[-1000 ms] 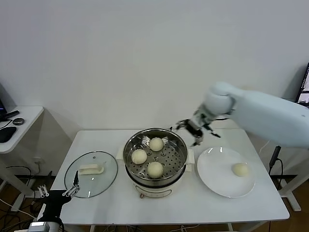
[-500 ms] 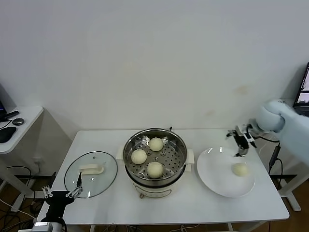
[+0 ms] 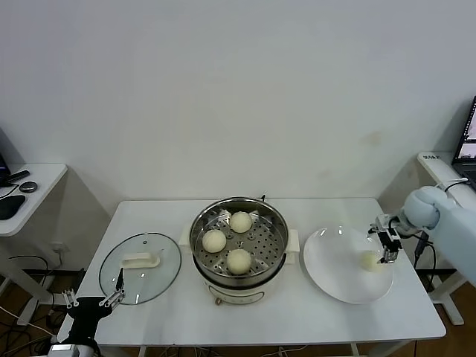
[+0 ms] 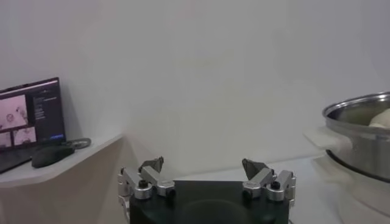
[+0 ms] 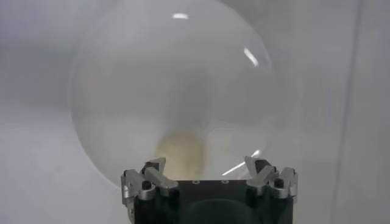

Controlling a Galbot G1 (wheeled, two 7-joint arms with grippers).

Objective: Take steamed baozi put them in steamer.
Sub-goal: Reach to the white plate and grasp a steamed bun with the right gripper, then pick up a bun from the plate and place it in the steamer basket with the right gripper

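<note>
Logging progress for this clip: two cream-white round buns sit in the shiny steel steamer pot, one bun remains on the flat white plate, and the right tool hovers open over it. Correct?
Not quite: the head view shows three cream-white round buns in the shiny steel steamer pot, not two. The rest holds: one bun remains on the flat white plate, and the right tool hovers open over it.

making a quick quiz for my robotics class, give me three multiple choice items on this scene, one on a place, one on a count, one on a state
1. Where is the last loose baozi?
A. on the glass lid
B. on the white plate
C. on the bare table

2. How many baozi lie in the steamer?
A. one
B. three
C. four

3. How is the right hand?
A. open above the plate
B. shut on a baozi
C. inside the steamer

Key: 1 B, the baozi sits on the plate. 2 B, three show in the steamer. 3 A, the right hand hangs open, holding nothing.
</note>
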